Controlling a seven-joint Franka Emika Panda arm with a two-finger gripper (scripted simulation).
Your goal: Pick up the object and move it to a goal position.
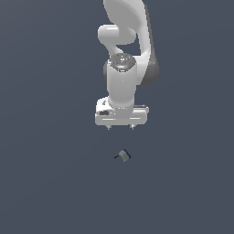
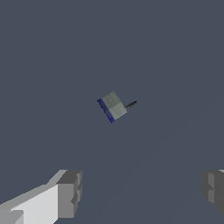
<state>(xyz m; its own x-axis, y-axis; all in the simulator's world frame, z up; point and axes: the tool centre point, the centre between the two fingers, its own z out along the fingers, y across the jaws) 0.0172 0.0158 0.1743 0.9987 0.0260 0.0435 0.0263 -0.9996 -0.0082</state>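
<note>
The object (image 1: pixel 124 155) is a tiny grey box with a dark blue side and a short black stub. It lies on the flat dark grey floor, below the gripper in the exterior view. In the wrist view the object (image 2: pixel 112 106) lies ahead of the fingers, apart from them. My gripper (image 1: pixel 120 127) hangs from the white arm with its fingers pointing down, wide open and empty. In the wrist view the gripper (image 2: pixel 142 192) shows two grey fingertips (image 2: pixel 70 192) far apart.
The white arm (image 1: pixel 123 50) rises behind the gripper in the exterior view. The dark grey floor (image 1: pixel 50 183) stretches flat all around the object.
</note>
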